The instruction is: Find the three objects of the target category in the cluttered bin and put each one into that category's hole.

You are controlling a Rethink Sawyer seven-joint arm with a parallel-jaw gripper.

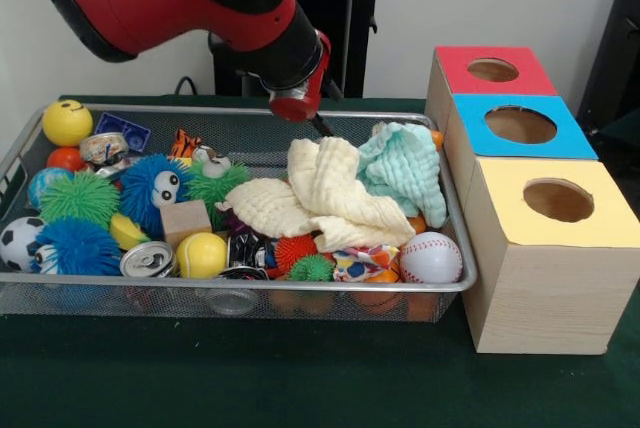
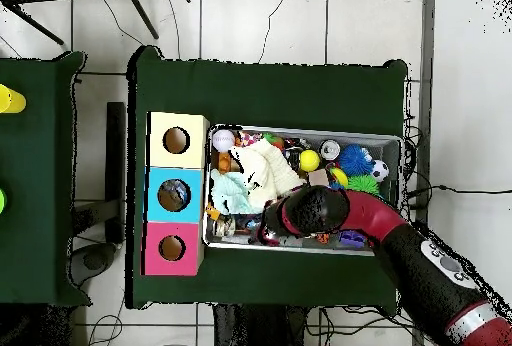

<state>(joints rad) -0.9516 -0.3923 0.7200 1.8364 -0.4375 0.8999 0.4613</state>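
Over the cluttered bin (image 1: 300,114), no legible writing.

The hand (image 1: 318,124) is hanging over the bin's (image 1: 230,113) far rim. Cloths (image 1: 330,193) are lying just before it; three boxes (image 1: 540,238) are standing beside the bin, on the counter (image 1: 250,378).

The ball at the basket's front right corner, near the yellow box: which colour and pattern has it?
The ball is white with red stitching, like a baseball; the front view shows it best.
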